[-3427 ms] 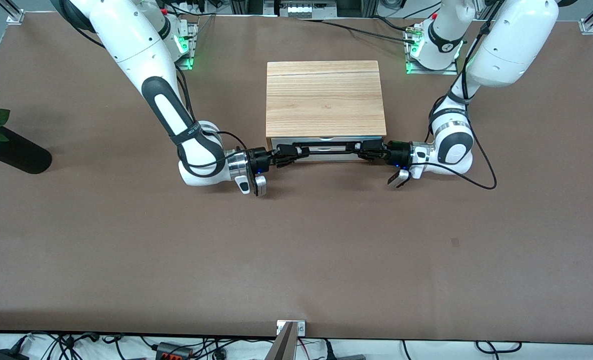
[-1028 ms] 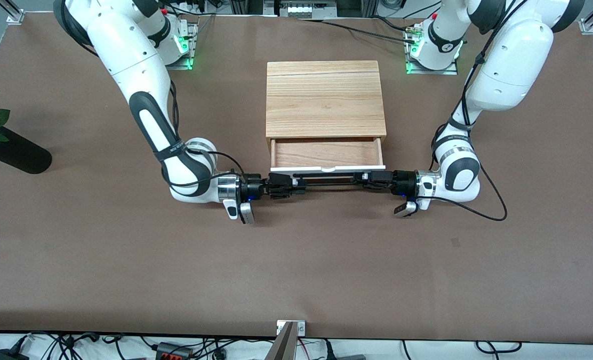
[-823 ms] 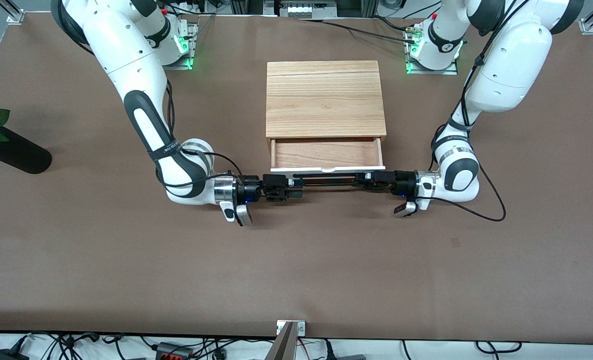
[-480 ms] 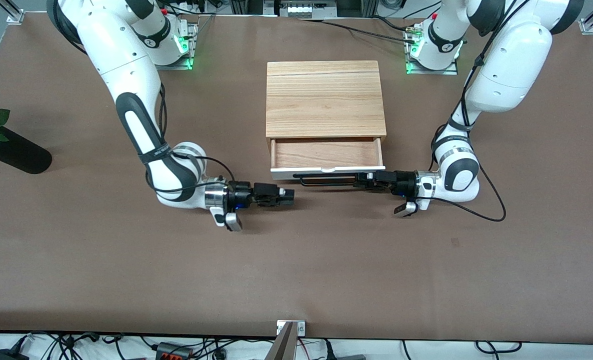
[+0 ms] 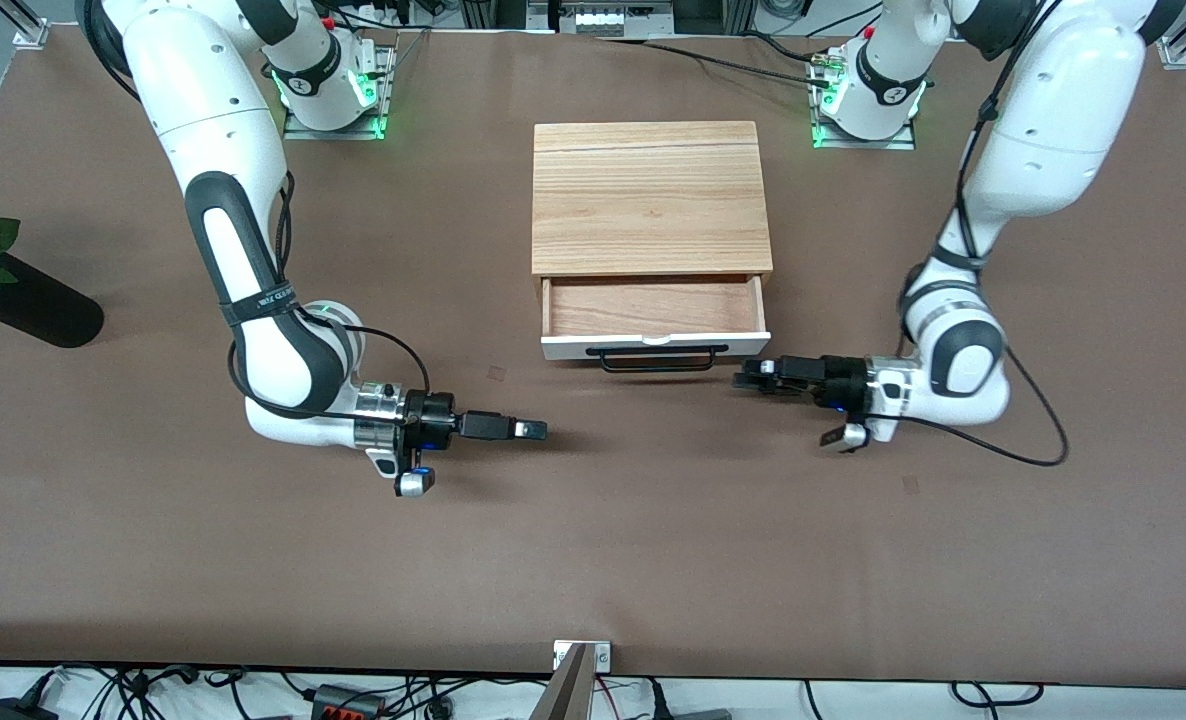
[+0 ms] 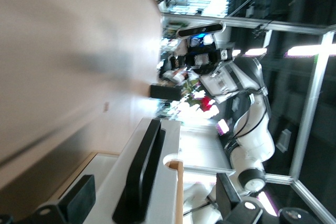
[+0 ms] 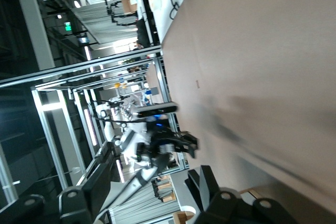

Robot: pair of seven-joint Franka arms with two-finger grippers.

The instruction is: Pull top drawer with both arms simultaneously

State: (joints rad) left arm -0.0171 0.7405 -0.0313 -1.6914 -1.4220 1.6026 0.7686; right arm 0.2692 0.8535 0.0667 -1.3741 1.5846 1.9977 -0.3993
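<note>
Both grippers have let go of the handle since a second ago and drawn away from it, while the drawer sits where they left it, pulled out. From where I stand, the right arm [image 5: 253, 330] comes down from its base and bends, and the right gripper [image 5: 533, 430] hangs high over bare table [image 5: 653, 540], well apart from the handle and off toward the right arm's end. Its claw is open with nothing in it: the right wrist view shows the two fingers [image 7: 102, 179] spread, with the room and the other arm showing between them. In the middle stands the cabinet [image 5: 648, 195], and the top drawer [image 5: 653, 305] juts out of its front toward the front camera, its reddish wooden inside showing with nothing in it. The black handle [image 5: 663, 358] runs along the white front, and neither claw touches it. The left gripper [image 5: 748, 372] is well above the table, just beside the handle's end on the left arm's side, close but clear of it. Its claw is open too and holds nothing: the left wrist view shows its fingers [image 6: 79, 199] set wide, with the handle [image 6: 142, 174] ahead of them. The left arm [image 5: 953, 360] reaches out from its base.
</note>
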